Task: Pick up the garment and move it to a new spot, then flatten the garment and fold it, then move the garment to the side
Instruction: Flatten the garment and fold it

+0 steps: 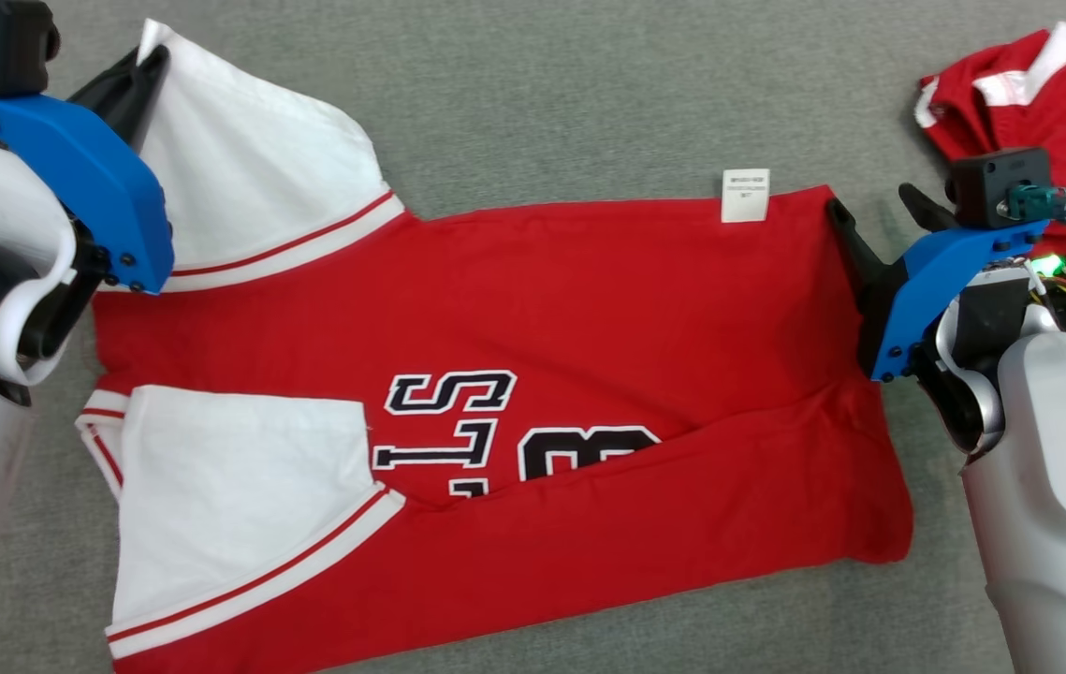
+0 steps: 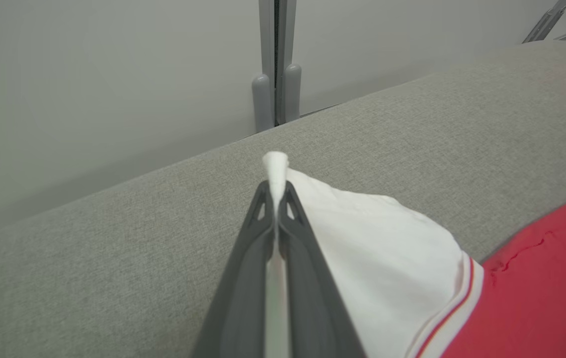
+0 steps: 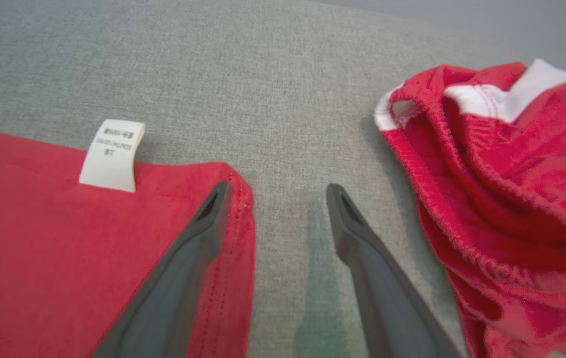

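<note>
A red jersey [image 1: 589,309] with white sleeves and black lettering lies spread across the grey surface, its near edge folded over the print. My left gripper [image 1: 153,65] is shut on the tip of the far white sleeve [image 2: 362,233], pinched cloth poking out past the fingertips [image 2: 275,169]. At the jersey's right hem corner [image 3: 235,184], my right gripper [image 3: 275,194] stands open just above the cloth; one finger [image 3: 198,233] is over the red fabric, the other over bare grey surface. A white care label [image 1: 745,195] sticks out of the far hem.
A second red garment with white trim [image 1: 1047,89] lies crumpled at the far right, close to my right gripper. Beyond the grey surface's far edge stands a pale wall with a vertical grey post [image 2: 277,64].
</note>
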{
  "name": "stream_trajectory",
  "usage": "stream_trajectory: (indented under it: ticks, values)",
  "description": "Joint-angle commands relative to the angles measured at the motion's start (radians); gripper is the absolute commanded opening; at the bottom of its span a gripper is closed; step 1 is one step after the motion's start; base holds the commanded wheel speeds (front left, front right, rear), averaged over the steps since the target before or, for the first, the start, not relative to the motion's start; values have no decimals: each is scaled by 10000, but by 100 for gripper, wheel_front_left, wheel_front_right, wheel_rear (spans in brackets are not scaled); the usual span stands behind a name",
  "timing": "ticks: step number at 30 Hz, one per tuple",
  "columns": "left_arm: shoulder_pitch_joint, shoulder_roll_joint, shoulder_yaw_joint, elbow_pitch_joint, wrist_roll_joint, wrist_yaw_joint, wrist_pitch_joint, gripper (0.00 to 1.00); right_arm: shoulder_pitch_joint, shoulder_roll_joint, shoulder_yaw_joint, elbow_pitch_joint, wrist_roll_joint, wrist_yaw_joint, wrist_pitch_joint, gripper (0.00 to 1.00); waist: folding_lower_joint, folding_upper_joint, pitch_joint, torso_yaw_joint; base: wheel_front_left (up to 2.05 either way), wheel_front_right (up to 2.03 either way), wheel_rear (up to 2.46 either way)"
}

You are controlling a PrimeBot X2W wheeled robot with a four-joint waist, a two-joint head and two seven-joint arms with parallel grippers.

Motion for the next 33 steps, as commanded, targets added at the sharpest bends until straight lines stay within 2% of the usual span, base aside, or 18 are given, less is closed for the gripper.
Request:
stream_trajectory:
  ticks: [1,2,4,6,10,12,13,20,24,28,33]
  values:
    - [160,-52,-17,-165,-50,-27,-153,0,-216,-111,-89,236,150,1,114,100,0,0,85,221,0,0,0]
    - [214,-60,-40,-227,-48,-37,-195,0,-236,-119,-93,361,241,1,173,96,0,0,76,287,0,0,0]
    - [308,-75,-54,-358,-80,-43,-306,0,-238,-84,-32,574,538,1,255,78,0,0,54,387,0,0,0]
    - [402,-88,-67,-444,-115,-30,-396,0,-252,-72,116,716,847,1,311,50,0,0,25,455,0,0,0]
    - [549,-131,-104,-540,-161,8,-466,0,-346,-217,335,957,1202,1,340,31,0,0,-23,539,0,0,0]
    - [576,-145,-103,-561,-212,14,-502,0,-436,-263,381,1077,1290,1,291,14,0,0,-44,562,0,0,0]
    - [573,-153,-95,-567,-227,16,-566,0,-500,-296,385,1130,1339,1,236,1,0,0,-58,573,0,0,0]
    - [736,-210,85,-545,-302,50,-1206,0,-710,-467,319,1312,1359,1,-803,0,0,0,-465,668,0,0,0]
    - [1171,-229,171,-740,-411,80,-1706,0,-330,-541,351,1320,1304,1,-1443,0,0,0,-967,764,0,0,0]
    - [2182,-273,234,-1369,-609,179,-2231,0,431,-589,517,1032,1446,1,-2003,0,0,0,-1532,907,0,0,0]
    - [4075,-265,341,-2438,-868,575,-2939,0,1867,-612,256,373,1388,1,-2590,0,0,0,-2302,1129,0,0,0]
